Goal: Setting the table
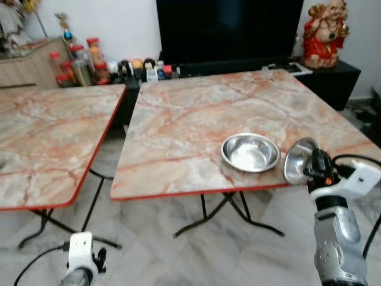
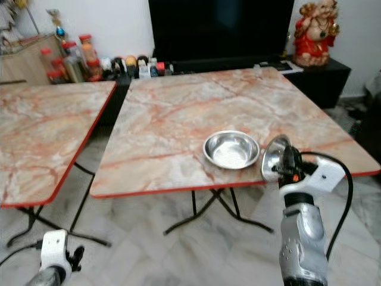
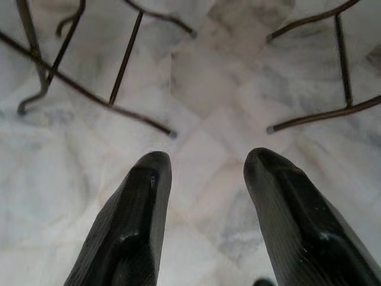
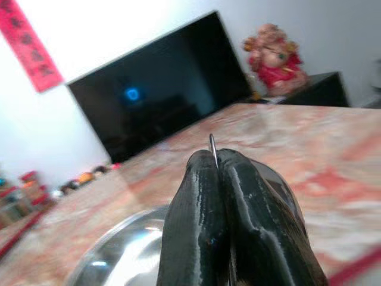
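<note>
Marble-patterned tabletop (image 1: 196,125) carries one steel bowl (image 1: 250,152); right end effector (image 1: 314,161), clamped on a second bowl's (image 1: 296,159) thin rim, holds light, rigid, slippery metal; left end effector (image 3: 205,179) hangs parted, empty.

Two marble-patterned, red-edged counters (image 1: 196,125) stand on pale marble floor (image 1: 178,250) before a black TV (image 1: 229,27), a red figurine (image 1: 324,33) and white wall (image 1: 119,21).
</note>
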{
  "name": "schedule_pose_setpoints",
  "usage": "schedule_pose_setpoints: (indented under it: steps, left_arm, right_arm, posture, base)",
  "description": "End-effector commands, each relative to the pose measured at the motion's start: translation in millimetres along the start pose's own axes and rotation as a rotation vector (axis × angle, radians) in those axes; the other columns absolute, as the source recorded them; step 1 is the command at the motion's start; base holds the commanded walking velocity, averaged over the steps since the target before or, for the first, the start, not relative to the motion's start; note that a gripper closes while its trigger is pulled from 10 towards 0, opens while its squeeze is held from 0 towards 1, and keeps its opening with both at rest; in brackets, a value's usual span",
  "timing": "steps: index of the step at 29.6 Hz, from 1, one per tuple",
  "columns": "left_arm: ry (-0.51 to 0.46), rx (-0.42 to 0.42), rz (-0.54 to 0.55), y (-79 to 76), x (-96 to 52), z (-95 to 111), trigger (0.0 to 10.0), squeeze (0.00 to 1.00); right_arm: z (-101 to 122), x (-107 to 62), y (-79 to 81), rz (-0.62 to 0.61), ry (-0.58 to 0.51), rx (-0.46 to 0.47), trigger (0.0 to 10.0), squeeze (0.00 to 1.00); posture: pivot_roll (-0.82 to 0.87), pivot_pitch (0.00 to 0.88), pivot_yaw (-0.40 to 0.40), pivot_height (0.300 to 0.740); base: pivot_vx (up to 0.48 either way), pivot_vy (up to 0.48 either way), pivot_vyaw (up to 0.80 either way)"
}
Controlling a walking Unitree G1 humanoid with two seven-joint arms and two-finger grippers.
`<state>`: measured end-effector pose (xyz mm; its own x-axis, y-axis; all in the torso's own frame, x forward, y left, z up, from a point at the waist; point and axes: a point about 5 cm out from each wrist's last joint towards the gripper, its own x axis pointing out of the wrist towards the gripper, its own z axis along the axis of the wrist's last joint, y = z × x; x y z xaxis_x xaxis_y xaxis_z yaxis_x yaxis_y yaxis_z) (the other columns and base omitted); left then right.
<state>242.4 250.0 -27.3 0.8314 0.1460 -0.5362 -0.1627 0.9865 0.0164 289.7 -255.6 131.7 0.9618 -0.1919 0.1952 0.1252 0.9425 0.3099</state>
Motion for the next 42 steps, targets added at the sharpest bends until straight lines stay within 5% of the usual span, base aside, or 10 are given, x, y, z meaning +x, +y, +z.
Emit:
schedule_pose_setpoints:
  steps: [1,42]
  left_arm:
    - [-0.005,0.036,-0.005,3.5,0.4,3.4,10.0,0.0]
    - [-0.025,-0.001,-0.021,-3.3,1.9,5.9,10.0,0.0]
  right_arm:
    - [5.0,4.0,7.4,0.031,-0.029,-0.02,10.0,0.0]
    - [23.6,20.6,23.9,0.045,-0.094,0.051,10.0,0.0]
  posture:
    - [-0.03,0.0,0.065,0.74]
    - [-0.01,0.0,0.044,0.74]
  base:
    - [0.262,0.0,0.8]
    - [0.205,0.0,0.09]
